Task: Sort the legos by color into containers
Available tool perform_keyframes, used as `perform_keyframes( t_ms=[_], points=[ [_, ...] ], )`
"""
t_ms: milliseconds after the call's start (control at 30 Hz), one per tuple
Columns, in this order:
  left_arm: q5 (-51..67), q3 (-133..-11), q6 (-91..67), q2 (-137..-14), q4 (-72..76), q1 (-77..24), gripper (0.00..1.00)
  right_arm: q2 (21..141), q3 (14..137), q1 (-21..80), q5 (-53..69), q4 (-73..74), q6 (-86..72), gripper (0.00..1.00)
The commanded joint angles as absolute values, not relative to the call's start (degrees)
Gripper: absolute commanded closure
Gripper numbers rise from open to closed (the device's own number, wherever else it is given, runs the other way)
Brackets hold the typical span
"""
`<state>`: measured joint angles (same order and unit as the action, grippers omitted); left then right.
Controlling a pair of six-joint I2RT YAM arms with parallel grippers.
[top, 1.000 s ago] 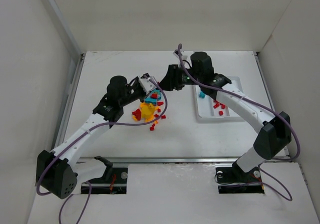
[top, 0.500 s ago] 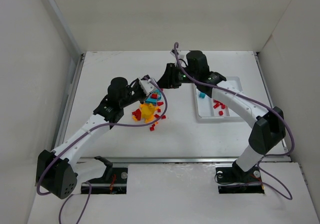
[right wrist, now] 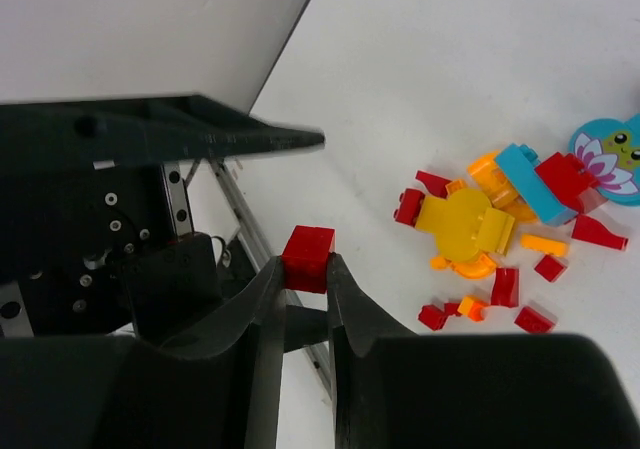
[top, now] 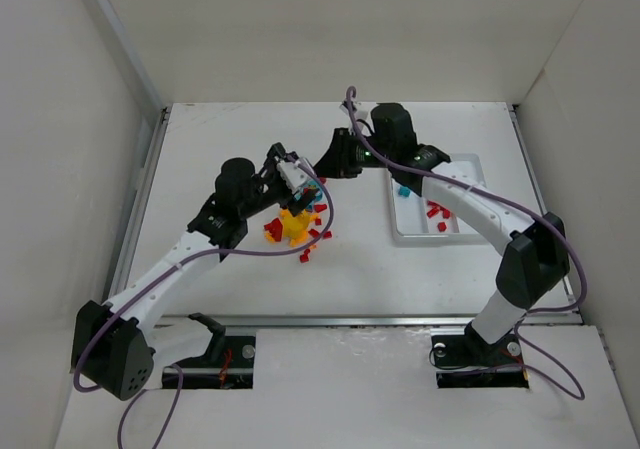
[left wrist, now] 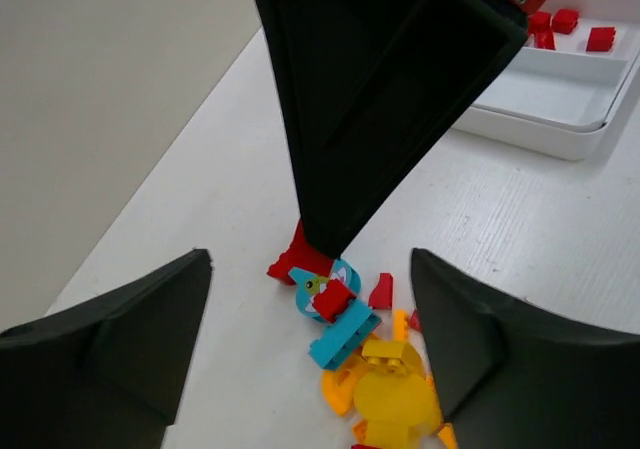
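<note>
We see the left gripper [left wrist: 310, 274] angled, jaws spread, over the lego pile [left wrist: 372, 367]; the right gripper [right wrist: 305, 271] pinches 1 red brick [right wrist: 308, 253].

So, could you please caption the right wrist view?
Right gripper pinching a red brick, unsorted legos scattered beyond.

The pile of legos [top: 296, 225] is lying on the table [top: 220, 139] just under and ahead of the left claw [left wrist: 310, 269], showing between its spread fingers. The right claw [right wrist: 306, 269] is hanging beyond the pile, facing the left claw, with one brick [right wrist: 308, 257] sitting between its fingertips. The tray [top: 400, 235] is lying to the right of both claws, with several legos sitting inside it.
</note>
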<state>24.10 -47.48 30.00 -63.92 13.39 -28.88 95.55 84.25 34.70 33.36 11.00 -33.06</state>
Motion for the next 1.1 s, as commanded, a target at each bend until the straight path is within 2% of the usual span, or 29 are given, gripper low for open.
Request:
perform_keyframes(
  t_ms=[0,33,67,200,233,367,500,733,833,967,1000,1067],
  points=[
    [24.7,-44.7,26.9,-62.4,17.3,-29.2,0.17,92.0,82.3,34.4,31.9,8.2,-33.0,1.0],
    [24.7,-44.1,26.2,-62.4,17.3,-29.2,0.05,91.3,80.1,32.8,31.2,8.2,-33.0,1.0],
    [24.7,-43.6,25.3,-62.4,17.3,-29.2,0.0,89.3,78.5,31.7,30.3,8.2,-32.3,1.0],
    [19.7,-39.3,21.7,-59.7,14.1,-29.2,0.0,82.8,71.0,23.7,20.4,14.0,-27.5,1.0],
    [18.1,-37.0,20.8,-59.2,13.3,-29.2,0.0,81.8,70.4,22.2,12.5,16.7,-25.9,1.0],
    [7.2,-30.8,17.0,-56.9,12.1,-29.2,0.0,80.5,67.8,14.8,-4.3,26.9,-19.3,1.0],
    [-0.3,-25.3,15.6,-54.8,14.1,-29.2,0.0,86.7,67.7,9.8,-7.6,27.4,-16.1,1.0],
    [-2.2,-22.7,11.8,-52.1,15.4,-29.2,0.0,98.0,76.6,8.5,-7.4,27.9,-15.0,0.99],
    [-2.7,-21.5,9.9,-51.6,16.8,-28.0,0.0,101.6,78.1,8.0,-8.3,29.0,-14.5,0.86],
    [-3.2,-19.3,8.7,-50.4,19.4,-27.5,0.0,103.8,80.9,8.0,-6.9,29.5,-13.5,0.55],
    [-3.3,-19.2,8.7,-50.4,19.4,-27.5,0.0,104.6,81.5,8.0,-6.9,29.5,-13.4,0.4],
    [-4.4,-19.2,8.7,-49.8,20.0,-27.5,0.0,104.6,82.2,8.0,-7.6,30.9,-13.4,0.32]
  ],
)
